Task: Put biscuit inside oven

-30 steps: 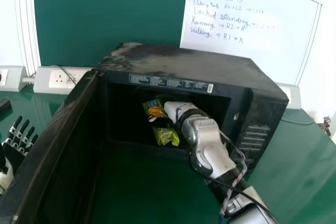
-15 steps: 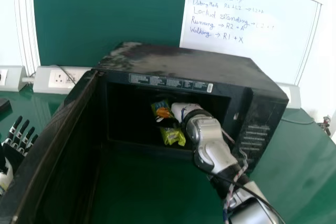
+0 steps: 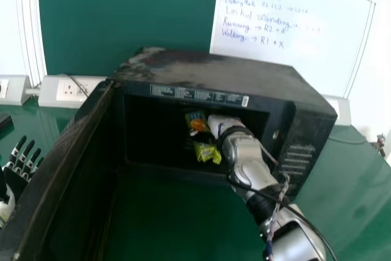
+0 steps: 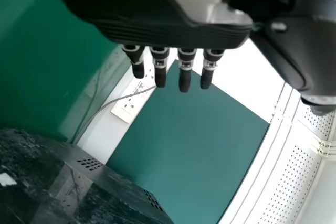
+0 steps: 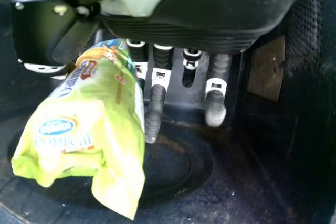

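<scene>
Behind the work I see a green board [image 3: 128, 16], with a whiteboard [image 3: 293, 22] bearing handwriting to its right, and a green table [image 3: 360, 175] below. From the left, a dark object [image 3: 5, 121] sits at the table's edge, and a white socket strip [image 3: 70, 90] runs along the back. Nearer, at my head view's left edge, my left hand [image 3: 17, 181] is wide, its fingers straight and touching nothing that I can make out. Just beside it, the black oven's door [image 3: 61, 163] stands open, slanting toward me. The oven [image 3: 214, 77] faces me, and the biscuit packet [image 3: 206, 151] is inside its cavity, right of the middle, tilted, with its green end toward the opening. My right hand [image 3: 221, 124] is in there too, just right of the packet, holding its upper part between thumb and fingers; the green end sticks out past the grip. I cannot tell whether the packet touches the oven floor [image 5: 252, 182]. My right arm [image 3: 250, 163] passes in front of the oven's right side, where slotted marks [image 3: 297, 160] show.
</scene>
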### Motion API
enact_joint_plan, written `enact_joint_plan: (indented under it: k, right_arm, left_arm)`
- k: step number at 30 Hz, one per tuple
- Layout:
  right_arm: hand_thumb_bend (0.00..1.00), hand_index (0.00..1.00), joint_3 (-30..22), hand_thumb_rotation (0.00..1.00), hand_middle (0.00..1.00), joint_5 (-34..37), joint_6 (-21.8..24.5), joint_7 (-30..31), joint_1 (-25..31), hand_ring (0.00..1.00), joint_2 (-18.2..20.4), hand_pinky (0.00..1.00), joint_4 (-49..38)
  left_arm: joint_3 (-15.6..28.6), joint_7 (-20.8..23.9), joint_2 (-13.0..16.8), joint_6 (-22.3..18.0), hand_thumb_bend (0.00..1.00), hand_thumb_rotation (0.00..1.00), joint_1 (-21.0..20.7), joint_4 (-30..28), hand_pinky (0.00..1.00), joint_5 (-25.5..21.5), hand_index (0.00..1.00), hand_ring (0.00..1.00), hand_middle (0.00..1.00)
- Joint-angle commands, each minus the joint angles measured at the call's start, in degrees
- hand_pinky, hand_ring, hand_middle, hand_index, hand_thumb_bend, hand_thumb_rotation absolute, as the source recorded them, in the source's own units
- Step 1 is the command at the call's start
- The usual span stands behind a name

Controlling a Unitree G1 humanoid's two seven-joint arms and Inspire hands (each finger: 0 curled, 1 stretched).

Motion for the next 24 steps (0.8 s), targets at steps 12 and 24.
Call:
enact_joint_plan:
  k: [12,24]
  right_arm:
    - [0.53,0.49,1.21,0.0,0.47,3.01,-0.5,-7.8,-3.37,0.17,1.53,0.09,7.49]
    - [0.53,0.49,1.27,0.0,0.47,4.73,-1.29,-10.37,-3.7,0.18,1.57,0.1,9.77]
  left_arm:
    - [0.06,-0.57,-0.01,-0.4,0.87,0.45,0.48,-0.24,0.89,-0.31,1.0,0.94,0.96]
    - [-0.06,-0.52,-0.2,-0.45,0.88,0.44,0.49,-0.36,0.89,-0.34,1.0,0.95,0.97]
